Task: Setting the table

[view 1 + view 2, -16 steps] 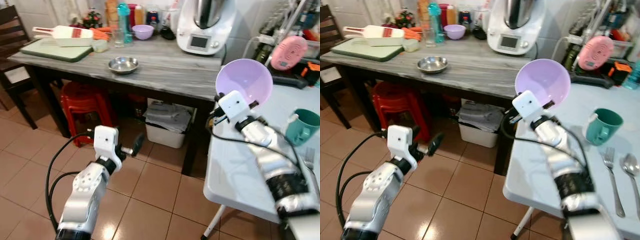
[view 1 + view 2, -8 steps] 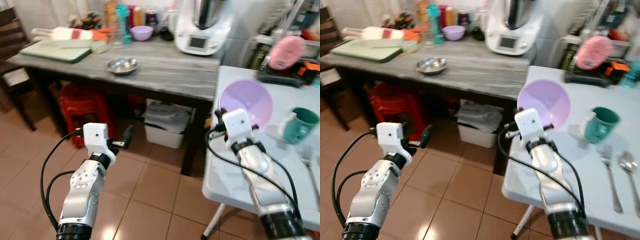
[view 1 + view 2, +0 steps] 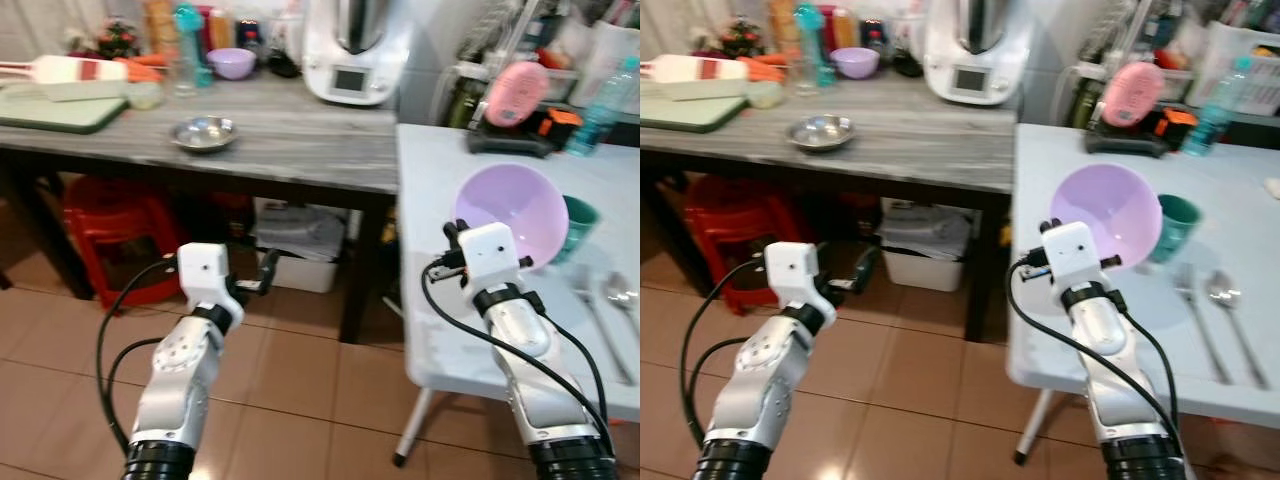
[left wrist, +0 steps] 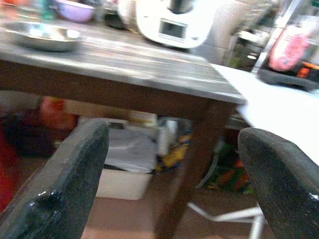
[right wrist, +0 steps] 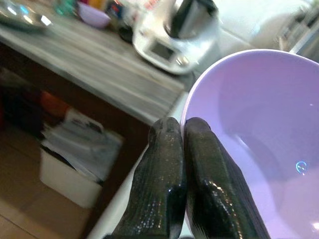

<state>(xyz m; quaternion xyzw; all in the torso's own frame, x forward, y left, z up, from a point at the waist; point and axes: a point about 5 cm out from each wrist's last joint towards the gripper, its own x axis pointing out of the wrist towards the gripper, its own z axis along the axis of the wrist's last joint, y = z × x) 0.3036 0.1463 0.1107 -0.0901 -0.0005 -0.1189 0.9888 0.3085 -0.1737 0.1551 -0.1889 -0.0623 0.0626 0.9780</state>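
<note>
Bowl (image 3: 1108, 212), lilac, sits right of centre in your frame, its rim pinched by your right tool (image 5: 183, 130) above the white desk (image 3: 1040, 180). Mug (image 3: 1177, 226), fork (image 3: 1196, 315) and spoon (image 3: 1228, 296) are already laid; bowl not yet set down. Left tool (image 4: 164, 164) hangs released over the floor. Since a second ago, the bowl has come lower and further over the desk

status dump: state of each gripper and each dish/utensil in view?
right gripper: shut on purple bowl's rim
purple bowl: held tilted over white table
left gripper: open, empty
green mug: upright, behind bowl
fork, spoon: lying side by side
steel bowl: upright on grey table
</note>
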